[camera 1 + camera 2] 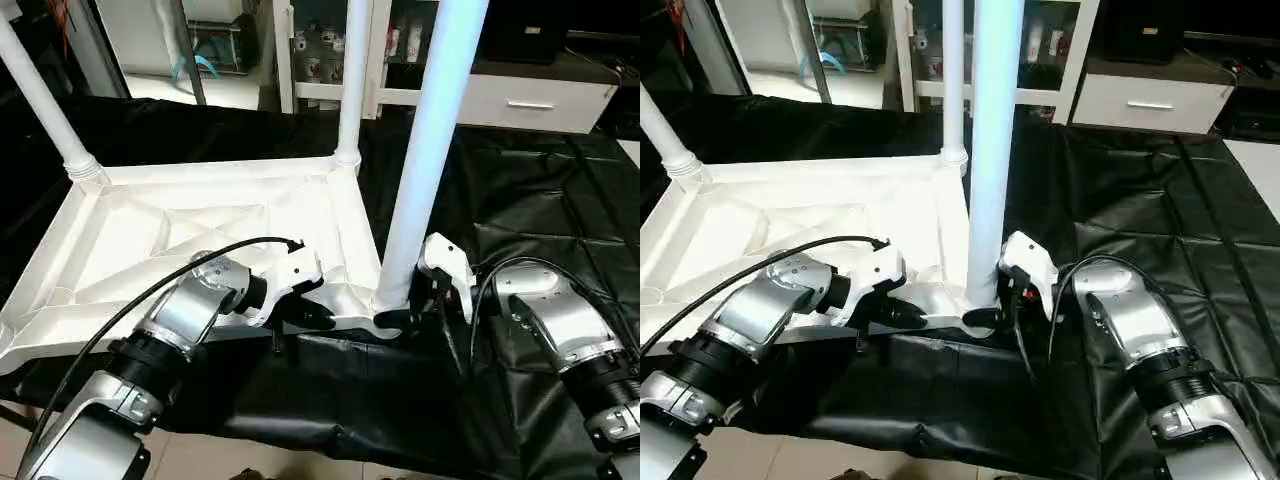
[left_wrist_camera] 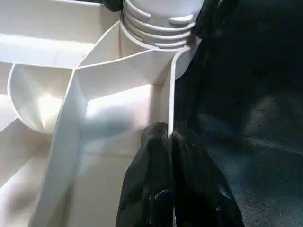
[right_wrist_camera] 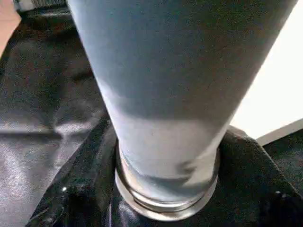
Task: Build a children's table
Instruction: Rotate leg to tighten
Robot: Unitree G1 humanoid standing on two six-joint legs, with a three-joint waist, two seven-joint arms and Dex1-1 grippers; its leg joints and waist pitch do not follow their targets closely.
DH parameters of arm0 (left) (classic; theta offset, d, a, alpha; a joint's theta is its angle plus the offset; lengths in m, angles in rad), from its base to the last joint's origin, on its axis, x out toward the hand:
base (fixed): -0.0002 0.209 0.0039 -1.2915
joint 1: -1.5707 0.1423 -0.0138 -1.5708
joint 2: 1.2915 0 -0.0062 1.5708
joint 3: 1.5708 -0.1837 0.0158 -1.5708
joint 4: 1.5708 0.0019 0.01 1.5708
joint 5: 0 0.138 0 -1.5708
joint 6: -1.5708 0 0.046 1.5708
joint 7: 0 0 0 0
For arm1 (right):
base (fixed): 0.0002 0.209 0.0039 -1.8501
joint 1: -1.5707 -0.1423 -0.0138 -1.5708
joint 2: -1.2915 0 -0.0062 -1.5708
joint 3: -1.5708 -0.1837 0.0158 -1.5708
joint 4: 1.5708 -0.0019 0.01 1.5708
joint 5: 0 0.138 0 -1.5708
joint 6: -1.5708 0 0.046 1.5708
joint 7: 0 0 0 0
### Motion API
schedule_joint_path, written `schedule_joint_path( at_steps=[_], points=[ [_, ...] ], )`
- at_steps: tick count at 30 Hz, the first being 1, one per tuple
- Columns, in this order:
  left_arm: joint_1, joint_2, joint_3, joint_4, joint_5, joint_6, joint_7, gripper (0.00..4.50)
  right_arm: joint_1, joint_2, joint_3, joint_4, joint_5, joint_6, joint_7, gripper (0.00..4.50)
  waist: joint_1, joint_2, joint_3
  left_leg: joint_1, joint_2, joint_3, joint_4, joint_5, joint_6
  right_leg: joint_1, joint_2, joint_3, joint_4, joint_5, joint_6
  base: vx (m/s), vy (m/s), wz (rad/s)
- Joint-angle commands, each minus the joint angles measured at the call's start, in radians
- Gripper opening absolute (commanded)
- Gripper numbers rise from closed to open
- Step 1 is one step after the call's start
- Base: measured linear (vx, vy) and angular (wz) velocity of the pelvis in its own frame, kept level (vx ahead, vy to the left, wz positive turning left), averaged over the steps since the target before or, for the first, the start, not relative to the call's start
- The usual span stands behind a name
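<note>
The white tabletop (image 1: 190, 235) lies upside down on a black cloth, its X-ribs facing up. Two white legs stand in its far corners, one at the left (image 1: 40, 100) and one at the right (image 1: 350, 80). A third leg (image 1: 430, 150) stands upright in the near right corner socket (image 2: 158, 28). My right gripper (image 1: 400, 316) is shut around this leg's base, with a black finger (image 3: 80, 189) on either side of the tube (image 3: 165, 118). My left gripper (image 1: 315, 315) is shut on the tabletop's near rim (image 2: 170, 94) just beside that corner, fingers (image 2: 151, 184) pinching the thin wall.
The black cloth (image 1: 540, 200) spreads out to the right and toward me, and bare floor (image 1: 250, 455) shows at its near edge. A white cabinet with a drawer (image 1: 530, 100) and shelves (image 1: 320, 50) stand at the back. A black cable (image 1: 130, 300) loops over my left forearm.
</note>
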State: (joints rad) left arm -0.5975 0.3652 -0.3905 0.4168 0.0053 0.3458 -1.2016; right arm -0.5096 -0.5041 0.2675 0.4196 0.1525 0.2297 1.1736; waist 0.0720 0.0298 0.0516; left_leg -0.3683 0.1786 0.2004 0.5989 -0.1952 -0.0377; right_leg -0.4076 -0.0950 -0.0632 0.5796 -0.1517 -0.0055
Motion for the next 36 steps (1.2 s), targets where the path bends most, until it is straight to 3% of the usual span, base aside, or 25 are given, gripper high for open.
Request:
schedule_joint_path(
  at_steps=[1,4,5,6,7,8,10,11,13,14,15,17,19,20,21,23,24,25,29,31,34,36],
  points=[
    [0.001,-0.036,-0.003,0.059,0.018,0.016,0.069,0.0,-0.042,0.058,-0.04,0.08,-0.05,0.012,-0.185,2.7,-0.002,-0.014,-0.065,0.012,0.05,-0.021,-0.073,-0.183,0.058,0.044,-0.057,0.039,-0.054,-0.273,-0.247,0.0,0.0,0.0],
    [-0.039,-0.082,0.035,0.143,0.028,0.003,0.179,0.0,-0.073,0.123,-0.082,0.153,-0.069,0.03,-0.366,2.69,-0.022,-0.02,-0.064,0.015,0.046,-0.03,-0.08,-0.27,0.007,0.046,-0.057,0.033,-0.067,-0.388,-0.205,0.0,0.0,0.0],
    [-0.085,-0.13,0.078,0.229,0.032,-0.013,0.302,0.0,-0.093,0.184,-0.126,0.209,-0.072,0.052,-0.53,2.69,-0.025,-0.01,-0.06,0.018,0.043,-0.029,-0.08,-0.286,0.003,0.039,-0.055,0.034,-0.073,-0.405,-0.201,0.0,0.0,0.0],
    [-0.093,-0.138,0.085,0.244,0.033,-0.015,0.323,0.0,-0.096,0.194,-0.133,0.217,-0.072,0.055,-0.557,2.69,-0.036,-0.013,-0.058,0.022,0.038,-0.029,-0.08,-0.331,-0.018,0.033,-0.051,0.03,-0.08,-0.455,-0.189,0.0,0.0,0.0],
    [-0.132,-0.179,0.124,0.307,0.027,-0.013,0.43,0.0,-0.107,0.238,-0.164,0.255,-0.078,0.064,-0.692,2.69,-0.039,-0.018,-0.062,0.024,0.038,-0.032,-0.08,-0.345,-0.026,0.037,-0.052,0.028,-0.082,-0.471,-0.174,0.0,0.0,0.0],
    [-0.173,-0.22,0.159,0.37,0.023,-0.02,0.543,0.0,-0.116,0.286,-0.196,0.294,-0.08,0.07,-0.83,2.68,-0.039,-0.01,-0.062,0.028,0.036,-0.031,-0.079,-0.344,-0.03,0.028,-0.052,0.03,-0.087,-0.459,-0.174,0.0,0.0,0.0],
    [-0.206,-0.253,0.173,0.42,0.027,-0.04,0.626,0.0,-0.126,0.332,-0.23,0.335,-0.079,0.064,-0.976,2.68,-0.036,-0.013,-0.067,0.023,0.037,-0.033,-0.081,-0.322,-0.025,0.036,-0.053,0.03,-0.083,-0.422,-0.175,0.0,0.0,0.0],
    [-0.206,-0.253,0.173,0.42,0.027,-0.04,0.626,0.0,-0.126,0.332,-0.23,0.335,-0.079,0.064,-0.976,2.68,-0.035,-0.013,-0.068,0.023,0.036,-0.031,-0.08,-0.314,-0.019,0.033,-0.054,0.031,-0.084,-0.406,-0.176,0.0,0.0,0.0],
    [-0.238,-0.288,0.186,0.472,0.037,-0.07,0.717,0.0,-0.15,0.383,-0.261,0.399,-0.079,0.053,-1.113,2.68,-0.034,-0.009,-0.072,0.019,0.036,-0.028,-0.079,-0.277,-0.01,0.036,-0.052,0.033,-0.075,-0.317,-0.2,0.0,0.0,0.0],
    [-0.262,-0.316,0.188,0.509,0.049,-0.094,0.767,0.0,-0.177,0.419,-0.273,0.45,-0.084,0.03,-1.208,2.68,-0.026,0.004,-0.074,0.023,0.036,-0.028,-0.078,-0.265,-0.005,0.036,-0.053,0.033,-0.071,-0.276,-0.212,0.0,0.0,0.0],
    [-0.269,-0.326,0.187,0.519,0.052,-0.101,0.779,0.0,-0.187,0.431,-0.276,0.464,-0.086,0.02,-1.236,2.68,-0.031,0.0,-0.074,0.019,0.035,-0.026,-0.077,-0.255,-0.002,0.035,-0.051,0.034,-0.07,-0.255,-0.218,0.0,0.0,0.0],
    [-0.29,-0.345,0.193,0.563,0.055,-0.124,0.802,0.0,-0.212,0.45,-0.284,0.496,-0.098,-0.003,-1.279,2.68,-0.024,-0.004,-0.078,0.015,0.034,-0.025,-0.075,-0.219,0.013,0.045,-0.052,0.032,-0.061,-0.195,-0.229,0.0,0.0,0.0],
    [-0.301,-0.352,0.191,0.587,0.058,-0.136,0.798,0.0,-0.232,0.46,-0.291,0.515,-0.101,-0.02,-1.294,2.68,-0.018,-0.004,-0.081,0.013,0.034,-0.023,-0.073,-0.171,0.033,0.047,-0.05,0.032,-0.052,-0.126,-0.245,0.0,0.0,0.0],
    [-0.302,-0.351,0.188,0.59,0.058,-0.139,0.795,0.0,-0.237,0.462,-0.298,0.518,-0.093,-0.035,-1.293,2.68,-0.013,-0.012,-0.082,0.012,0.036,-0.022,-0.071,-0.149,0.048,0.051,-0.053,0.032,-0.049,-0.096,-0.252,0.0,0.0,0.0],
    [-0.299,-0.348,0.185,0.589,0.058,-0.139,0.79,0.0,-0.239,0.462,-0.303,0.517,-0.086,-0.045,-1.282,2.68,-0.011,-0.01,-0.081,0.01,0.035,-0.022,-0.071,-0.141,0.056,0.052,-0.055,0.032,-0.047,-0.09,-0.257,0.0,0.0,0.0],
    [-0.288,-0.333,0.179,0.586,0.059,-0.144,0.775,0.0,-0.235,0.46,-0.309,0.499,-0.05,-0.097,-1.169,2.68,-0.007,-0.015,-0.079,0.009,0.037,-0.02,-0.071,-0.15,0.078,0.054,-0.058,0.031,-0.05,-0.119,-0.259,0.0,0.0,0.0],
    [-0.288,-0.333,0.179,0.586,0.059,-0.144,0.775,0.0,-0.235,0.46,-0.309,0.499,-0.05,-0.097,-1.169,3.03,-0.007,-0.013,-0.077,0.008,0.038,-0.021,-0.071,-0.159,0.079,0.054,-0.059,0.03,-0.052,-0.135,-0.256,0.0,0.0,0.0],
    [-0.273,-0.314,0.169,0.577,0.063,-0.146,0.746,0.0,-0.218,0.433,-0.264,0.472,-0.075,-0.152,-1.082,3.24,-0.005,-0.015,-0.077,0.009,0.039,-0.021,-0.072,-0.163,0.079,0.054,-0.06,0.03,-0.054,-0.155,-0.251,0.0,0.0,0.0],
    [-0.252,-0.295,0.159,0.563,0.068,-0.156,0.696,0.0,-0.198,0.395,-0.244,0.449,-0.084,-0.18,-1.017,3.55,-0.012,-0.017,-0.075,0.004,0.04,-0.024,-0.074,-0.169,0.079,0.057,-0.06,0.029,-0.055,-0.18,-0.238,0.0,0.0,0.0],
    [-0.212,-0.254,0.129,0.513,0.069,-0.13,0.58,0.0,-0.17,0.322,-0.214,0.36,-0.063,-0.115,-0.828,3.74,-0.017,-0.02,-0.075,0.003,0.04,-0.022,-0.071,-0.161,0.09,0.058,-0.057,0.03,-0.053,-0.159,-0.252,0.0,0.0,0.0],
    [-0.169,-0.219,0.092,0.448,0.064,-0.12,0.46,0.0,-0.136,0.246,-0.19,0.271,-0.037,-0.065,-0.667,3.81,-0.01,-0.02,-0.075,0.004,0.045,-0.022,-0.068,-0.133,0.122,0.06,-0.058,0.031,-0.046,-0.118,-0.273,0.0,0.0,0.0],
    [-0.149,-0.205,0.079,0.418,0.055,-0.112,0.404,0.0,-0.117,0.207,-0.179,0.231,-0.021,-0.048,-0.585,3.81,-0.008,-0.019,-0.073,0.005,0.048,-0.02,-0.067,-0.146,0.123,0.057,-0.059,0.032,-0.047,-0.133,-0.277,0.0,0.0,0.0]
  ],
)
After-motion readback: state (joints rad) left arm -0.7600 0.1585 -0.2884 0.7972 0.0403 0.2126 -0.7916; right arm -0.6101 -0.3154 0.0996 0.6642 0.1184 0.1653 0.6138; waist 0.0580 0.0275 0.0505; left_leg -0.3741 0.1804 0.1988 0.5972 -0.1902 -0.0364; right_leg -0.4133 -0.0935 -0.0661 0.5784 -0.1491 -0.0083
